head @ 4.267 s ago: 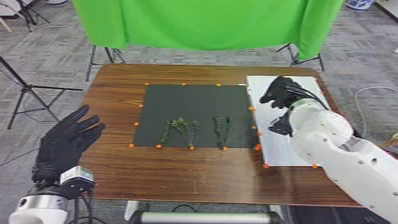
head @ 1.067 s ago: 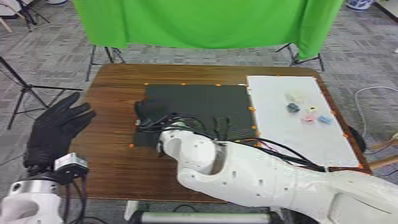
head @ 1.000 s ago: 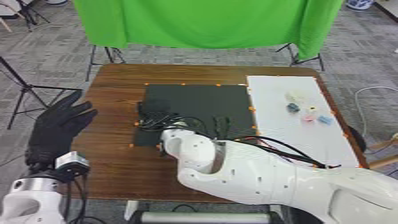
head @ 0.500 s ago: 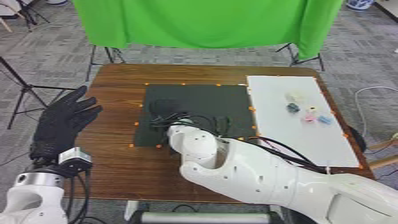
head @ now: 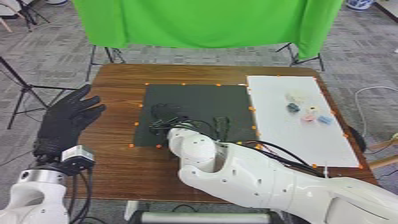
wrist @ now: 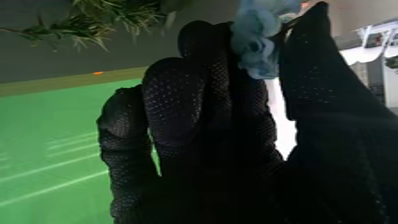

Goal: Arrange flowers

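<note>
My right hand (head: 166, 111) is over the left part of the black mat (head: 191, 95), hard to make out against it. In the right wrist view that hand (wrist: 178, 95) pinches a pale blue flower (wrist: 256, 37) between thumb and fingers; green sprigs (wrist: 115, 14) lie beyond the fingers. One sprig (head: 222, 126) rests on the mat right of the wrist. On the white sheet (head: 306, 147) are a cream flower (head: 295, 95), a dark blue one (head: 292, 107), a pink one (head: 308, 118) and a light blue one (head: 325, 120). My left hand (head: 67, 120) hovers at the table's left side, fingers relaxed.
Orange markers edge the mat and the sheet on the brown table (head: 178, 175). My right forearm crosses the front of the mat and the sheet's near end. A green cloth (head: 209, 25) hangs behind the table.
Since the earliest frame my right hand has moved left from the white sheet to the mat, uncovering the flowers there. Over the last second it shifted slightly right; the left hand moved a little.
</note>
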Robot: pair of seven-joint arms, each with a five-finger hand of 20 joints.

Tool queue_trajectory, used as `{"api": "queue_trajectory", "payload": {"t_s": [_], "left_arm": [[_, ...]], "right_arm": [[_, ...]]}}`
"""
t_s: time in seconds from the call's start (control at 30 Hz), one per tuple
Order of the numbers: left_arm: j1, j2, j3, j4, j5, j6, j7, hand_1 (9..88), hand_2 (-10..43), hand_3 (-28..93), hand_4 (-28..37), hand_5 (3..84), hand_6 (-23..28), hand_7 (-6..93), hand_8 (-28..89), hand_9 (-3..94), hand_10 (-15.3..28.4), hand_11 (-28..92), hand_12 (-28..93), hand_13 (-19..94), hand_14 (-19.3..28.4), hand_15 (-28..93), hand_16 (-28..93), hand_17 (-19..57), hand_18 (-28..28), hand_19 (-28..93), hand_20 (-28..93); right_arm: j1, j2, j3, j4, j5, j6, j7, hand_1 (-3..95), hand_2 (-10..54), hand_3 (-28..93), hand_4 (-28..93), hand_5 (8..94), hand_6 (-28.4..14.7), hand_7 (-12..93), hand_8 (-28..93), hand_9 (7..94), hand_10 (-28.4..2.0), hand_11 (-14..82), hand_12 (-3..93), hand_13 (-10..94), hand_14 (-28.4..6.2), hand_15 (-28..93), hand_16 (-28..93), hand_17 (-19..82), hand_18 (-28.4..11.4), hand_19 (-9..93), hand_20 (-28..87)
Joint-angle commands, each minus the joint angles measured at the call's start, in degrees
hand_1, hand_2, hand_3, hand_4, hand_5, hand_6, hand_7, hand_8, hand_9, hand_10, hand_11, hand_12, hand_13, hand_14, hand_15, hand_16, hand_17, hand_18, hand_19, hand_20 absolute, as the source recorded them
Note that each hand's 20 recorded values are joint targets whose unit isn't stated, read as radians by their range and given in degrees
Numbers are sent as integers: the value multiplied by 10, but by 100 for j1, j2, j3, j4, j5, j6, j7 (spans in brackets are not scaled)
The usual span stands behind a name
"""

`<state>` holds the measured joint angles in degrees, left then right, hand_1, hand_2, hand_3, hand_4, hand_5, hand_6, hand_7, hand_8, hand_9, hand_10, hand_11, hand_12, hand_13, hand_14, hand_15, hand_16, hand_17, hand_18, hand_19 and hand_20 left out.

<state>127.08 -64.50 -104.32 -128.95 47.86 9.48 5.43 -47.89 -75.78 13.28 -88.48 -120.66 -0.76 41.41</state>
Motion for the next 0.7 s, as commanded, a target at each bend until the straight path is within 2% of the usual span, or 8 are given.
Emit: {"api": "queue_trajectory", "payload": {"t_s": [0.03, 0.13, 0.27, 0.43, 0.67, 0.7], "left_arm": [[105, -44, 6, 13, 1, -28, 76, 254, 48, 816, -182, 383, 101, 134, -96, 364, 202, 272, 95, 267, 270, 497, -97, -85, 241, 600, -56], [79, -52, 10, 22, 11, -48, 49, 254, 47, 816, -181, 383, 101, 134, -96, 364, 201, 272, 95, 267, 270, 496, -97, -85, 241, 599, -56], [102, -51, 14, 16, 2, -25, 89, 254, 46, 815, -181, 383, 101, 134, -96, 364, 202, 272, 95, 267, 270, 496, -97, -85, 242, 599, -56], [68, -60, 28, 28, 16, -54, 38, 253, 45, 814, -179, 383, 101, 134, -96, 364, 201, 272, 95, 267, 269, 496, -97, -85, 241, 598, -55], [53, -103, 21, 34, 48, -102, -25, 255, 44, 812, -178, 383, 101, 134, -96, 364, 202, 271, 94, 267, 269, 495, -97, -85, 242, 598, -54], [76, -100, 28, 25, 46, -75, -23, 255, 44, 812, -178, 383, 101, 134, -96, 364, 202, 271, 94, 267, 269, 495, -97, -86, 242, 599, -54]], "right_arm": [[-55, -60, 205, 0, -43, -337, 14, 339, -95, 873, -283, 623, -29, 323, -188, 649, -139, 520, 185, 665, -81, 807, 142, 297, -229, 932, 409], [-65, -57, 237, 2, -17, -380, 24, 329, -95, 873, -283, 608, -38, 309, -187, 631, -144, 528, 179, 653, -86, 815, 139, 290, -230, 932, 409], [-96, -70, 293, -3, -79, -459, -12, 323, -95, 875, -283, 596, -42, 304, -183, 615, -152, 533, 174, 641, -91, 823, 136, 284, -232, 932, 411], [-120, -78, 335, -30, 26, -470, -31, 318, -95, 871, -283, 580, -49, 298, -183, 598, -158, 538, 171, 630, -95, 830, 132, 277, -232, 932, 413], [-338, -166, 644, -147, -44, -821, -105, 292, -95, 867, -283, 542, -69, 268, -171, 554, -178, 544, 165, 603, -110, 849, 121, 260, -236, 932, 414], [-388, -188, 707, -152, -80, -886, -132, 289, -95, 867, -283, 535, -74, 264, -170, 544, -181, 546, 165, 596, -112, 853, 120, 257, -237, 932, 413]]}}
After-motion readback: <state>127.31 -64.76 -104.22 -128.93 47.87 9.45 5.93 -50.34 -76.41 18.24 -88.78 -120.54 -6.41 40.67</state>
